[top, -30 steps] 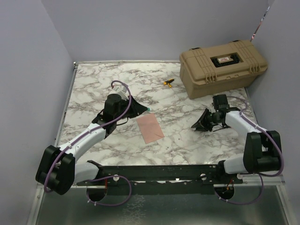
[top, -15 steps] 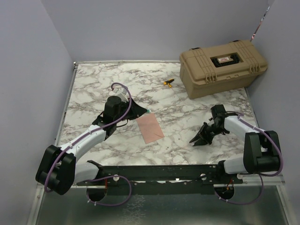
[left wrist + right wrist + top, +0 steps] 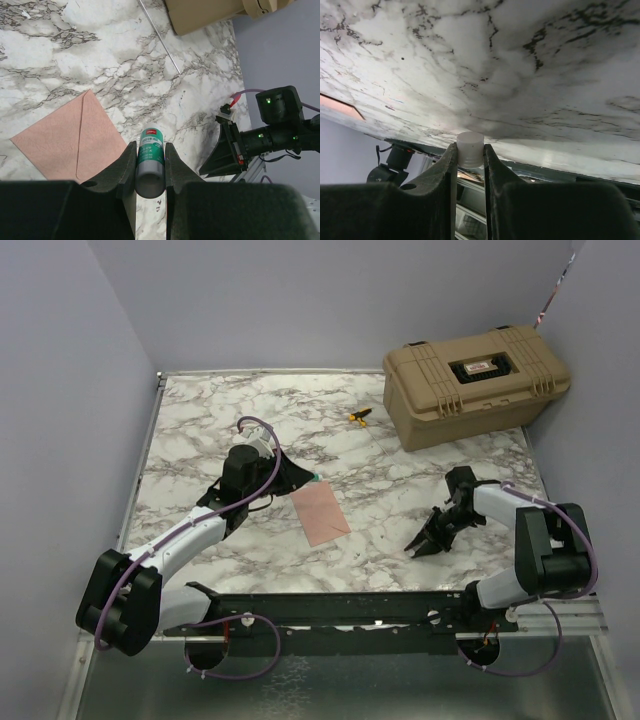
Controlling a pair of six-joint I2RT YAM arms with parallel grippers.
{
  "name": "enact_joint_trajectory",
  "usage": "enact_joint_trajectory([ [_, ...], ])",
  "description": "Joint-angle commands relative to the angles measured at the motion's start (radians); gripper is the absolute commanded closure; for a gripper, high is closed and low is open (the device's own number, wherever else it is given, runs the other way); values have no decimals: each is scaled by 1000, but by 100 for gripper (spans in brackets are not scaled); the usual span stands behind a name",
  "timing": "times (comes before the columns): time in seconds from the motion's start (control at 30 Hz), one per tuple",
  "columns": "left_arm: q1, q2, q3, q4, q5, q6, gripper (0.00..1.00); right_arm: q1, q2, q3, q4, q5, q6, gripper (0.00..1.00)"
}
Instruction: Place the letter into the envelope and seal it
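Key relation: the envelope point(image 3: 321, 515) lies flat on the counter point(image 3: 390, 440), just near-right of your left tool point(image 3: 305, 477). It is well below the tip, and nothing touches it. Its long axis runs far to near, skewed a little rightward at the near end. The face with the triangular fold lines is up; whether that flap is stuck down cannot be told. Your left arm is plainly the nearer one. The right tool point(image 3: 421, 542) sits well apart to the right, low over bare marble. Left tool: clenched on a green-labelled glue stick point(image 3: 150, 152), which lies along the fingers with its far end aimed out past the envelope's edge. Right tool: clenched on a small white cap point(image 3: 470, 148), likely the stick's own. The letter shows nowhere as a separate sheet, so you cannot tell whether it is already inside. Judgement: the gluing falls to your left arm, and it needs only a short swing near-right to bring the stick's end over the flap.
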Motion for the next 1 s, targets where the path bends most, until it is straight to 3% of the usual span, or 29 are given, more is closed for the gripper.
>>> enact_joint_trajectory([
  [0.0,-1,-9,-10,25,-15,16,100,5,26,1,8,67,19,80],
  [0.2,-1,-7,-14,24,-10,15,100,5,34,24,9,99,20,70],
  [0.47,-1,-10,-17,25,-8,12,100,5,29,64,-3,122,23,63],
  [0.63,-1,-11,-18,24,-5,12,100,4,-5,84,-23,146,10,52],
  [0.77,-1,-10,-16,27,0,19,100,5,-78,89,-48,204,-26,45],
  [0.97,-1,-7,-12,38,-3,25,100,60,-281,103,-62,398,-125,44],
])
